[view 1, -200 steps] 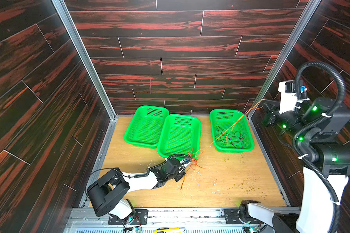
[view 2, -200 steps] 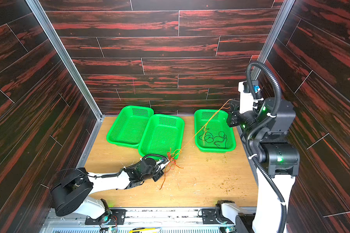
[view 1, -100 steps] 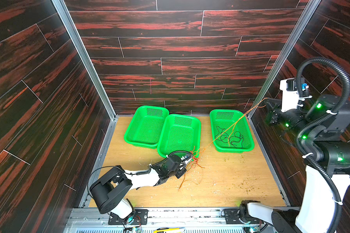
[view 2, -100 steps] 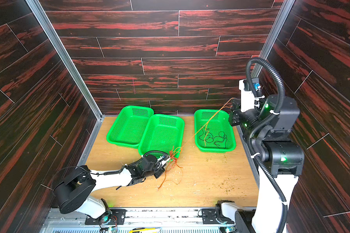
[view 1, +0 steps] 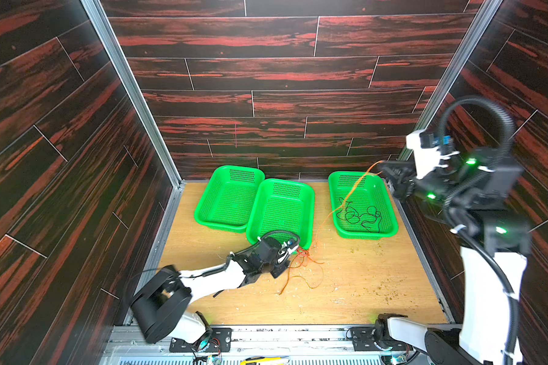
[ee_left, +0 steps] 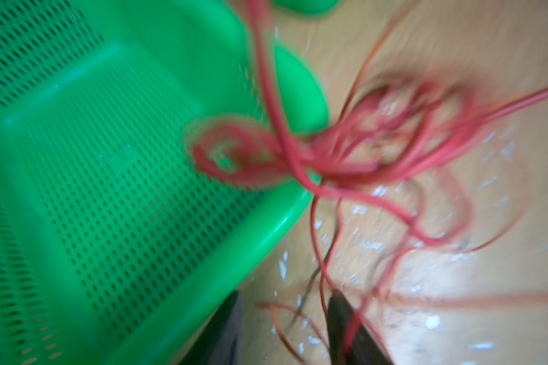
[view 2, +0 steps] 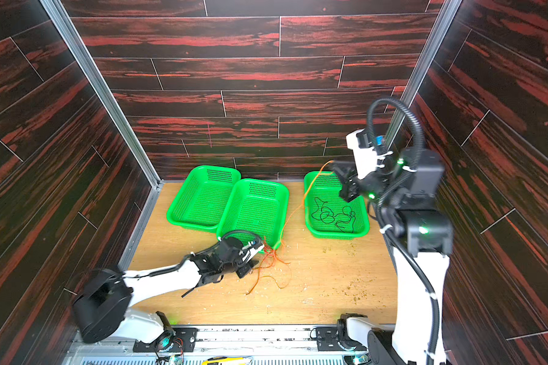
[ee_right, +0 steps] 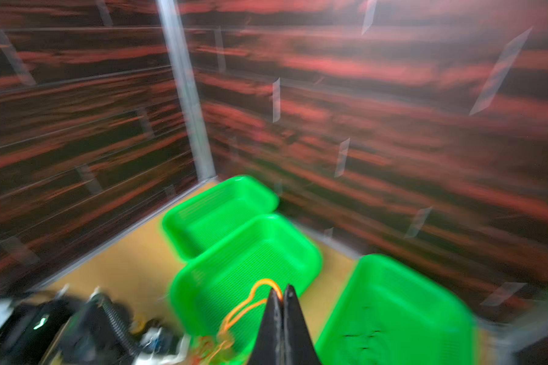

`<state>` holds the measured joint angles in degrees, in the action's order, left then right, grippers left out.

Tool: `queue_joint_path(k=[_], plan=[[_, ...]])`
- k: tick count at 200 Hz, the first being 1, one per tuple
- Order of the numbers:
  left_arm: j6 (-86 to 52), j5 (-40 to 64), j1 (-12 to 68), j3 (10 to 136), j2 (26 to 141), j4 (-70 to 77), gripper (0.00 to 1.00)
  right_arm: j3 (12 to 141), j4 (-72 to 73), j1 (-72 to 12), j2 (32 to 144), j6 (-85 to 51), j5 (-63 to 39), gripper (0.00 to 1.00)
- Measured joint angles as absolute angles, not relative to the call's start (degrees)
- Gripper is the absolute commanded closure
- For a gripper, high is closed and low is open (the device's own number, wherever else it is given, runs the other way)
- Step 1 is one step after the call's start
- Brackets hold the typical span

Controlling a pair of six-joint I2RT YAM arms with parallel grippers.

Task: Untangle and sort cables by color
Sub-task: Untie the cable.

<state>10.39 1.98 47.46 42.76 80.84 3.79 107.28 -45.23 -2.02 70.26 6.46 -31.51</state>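
— Two changes since a second ago, am I seeing that right?

— Yes. The left tool (ee_left: 284,295) was pinched on the red tangle (ee_left: 339,158). Now its fingers (ee_left: 337,313) are standing apart, with a red strand trailing across one of them. The tangle is lying on the tabletop (view 1: 361,278) against the 5 o'clock corner of the middle basket (ee_left: 241,249), and one loop is lying over that corner.

— And the other arm?

— The right tool (ee_right: 281,288) is staying clamped on the orange cable (ee_right: 264,280). It has been shifting toward 9 o'clock and is now hanging above the far rim of the right basket (view 1: 366,234), around 1 o'clock. The cable was running taut. Now it is sagging in a curve across that basket, down to the tangle.

— The black cables (view 1: 350,217)?

— Those are lying coiled in the right basket, as before.

— What is giving you trouble?

— Both wrist views are smearing. I cannot tell whether the strand on the left finger is only resting there. The orange cable's lower end is getting lost among the red loops. In both top views the left tool's fingers are showing too small and dark to separate.
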Motion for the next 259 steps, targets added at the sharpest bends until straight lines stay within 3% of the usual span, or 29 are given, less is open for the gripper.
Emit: queue_joint_path(k=[12, 23, 32, 83, 92, 161, 218, 245, 259], plan=[[10.85, 2.85, 47.72, 44.25, 78.06, 3.29, 0.27, 104.05, -44.10, -2.24, 70.24, 5.85, -34.17, 1.00], [10.61, 3.77, 48.03, 45.60, 75.37, 3.16, 0.25, 101.93, -43.20, -2.39, 70.24, 5.52, -35.99, 1.00], [11.03, 4.51, 48.27, 46.68, 73.49, 3.29, 0.09, 100.60, -42.48, -2.61, 70.15, 5.17, -37.43, 1.00], [10.41, 8.40, 49.78, 58.00, 73.95, 4.80, 0.08, 97.12, -39.42, -3.95, 67.81, 4.89, -42.89, 1.00], [10.11, 9.08, 50.11, 60.40, 75.83, 6.11, 0.01, 96.99, -39.11, -4.14, 67.24, 4.80, -43.46, 1.00], [5.26, 11.81, 50.87, 67.75, 89.73, 14.02, 0.01, 96.88, -37.98, -5.37, 65.63, 4.54, -47.51, 1.00], [3.03, 14.81, 51.07, 70.37, 93.69, 17.43, 0.02, 92.49, -35.35, -6.74, 63.70, 2.72, -49.12, 1.00], [3.33, 14.85, 51.05, 73.01, 96.33, 18.15, 0.13, 90.00, -33.93, -6.83, 63.05, 1.13, -50.37, 1.00], [2.79, 15.03, 50.96, 74.04, 97.89, 18.59, 0.31, 89.49, -33.15, -6.85, 62.92, 0.58, -50.61, 1.00]])
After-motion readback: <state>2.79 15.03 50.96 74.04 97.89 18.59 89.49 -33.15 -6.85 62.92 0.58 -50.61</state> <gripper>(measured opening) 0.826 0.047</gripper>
